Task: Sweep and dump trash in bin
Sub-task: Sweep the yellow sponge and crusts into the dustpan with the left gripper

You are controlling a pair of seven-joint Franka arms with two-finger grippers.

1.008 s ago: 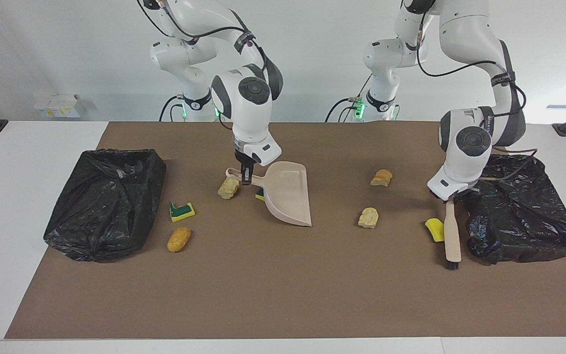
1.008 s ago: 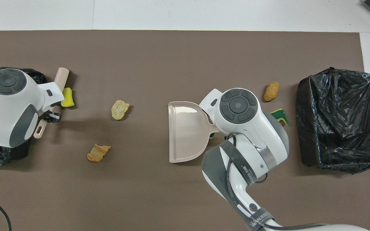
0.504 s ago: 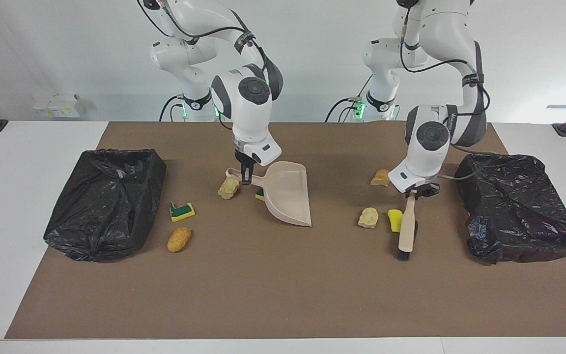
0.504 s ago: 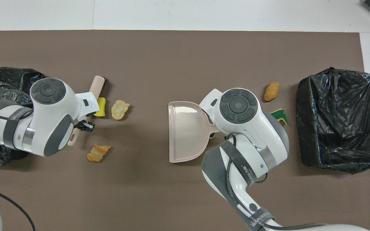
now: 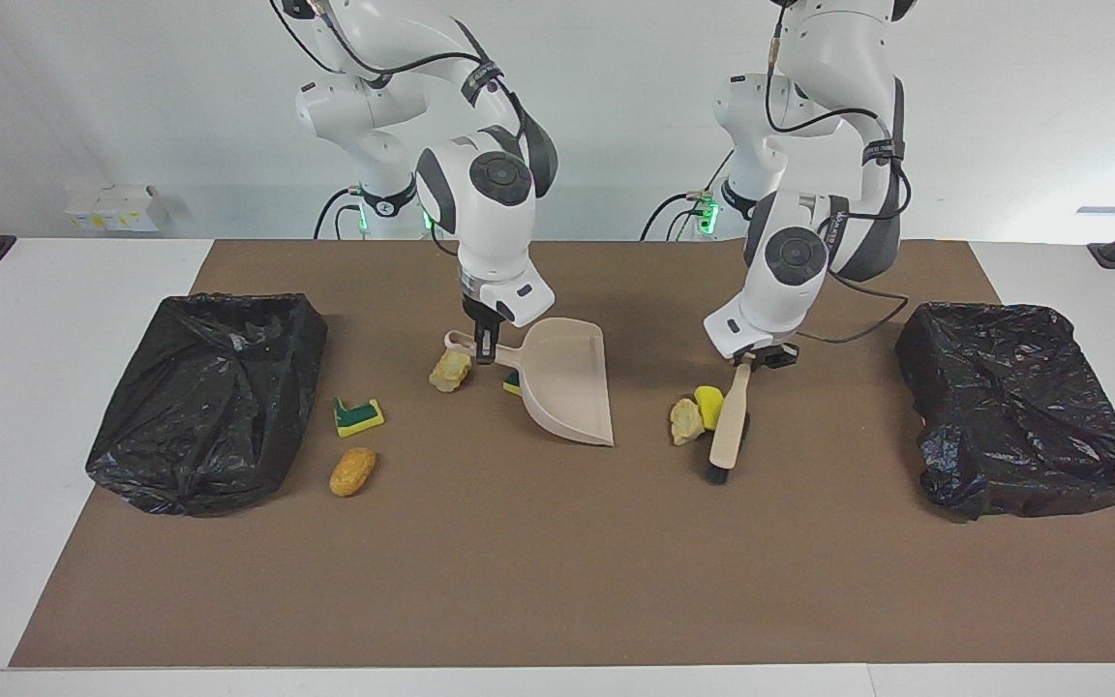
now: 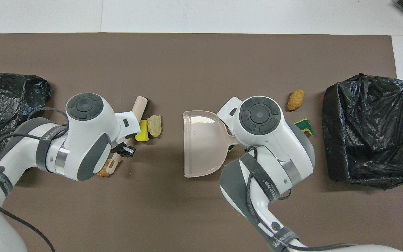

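Observation:
My right gripper [image 5: 485, 350] is shut on the handle of the beige dustpan [image 5: 567, 387], which rests on the mat with its mouth toward the left arm's end. My left gripper [image 5: 749, 360] is shut on the beige brush [image 5: 730, 426]. The brush lies low against a yellow sponge [image 5: 709, 405] and a tan chunk [image 5: 684, 421], a short gap from the pan's mouth. More trash sits by the pan's handle: a tan chunk [image 5: 451, 368], a green-and-yellow sponge [image 5: 358, 415] and an orange nugget [image 5: 352, 470]. An orange-tan scrap [image 6: 103, 172] peeks from under my left wrist.
One black-bagged bin [image 5: 209, 397] stands at the right arm's end of the brown mat, another [image 5: 1022, 407] at the left arm's end. A green sponge piece [image 5: 512, 384] pokes out from under the dustpan's neck.
My left gripper has swept the brush from beside the bin at its own end toward the dustpan, pushing the yellow sponge and a tan chunk along. The right arm and dustpan have not moved.

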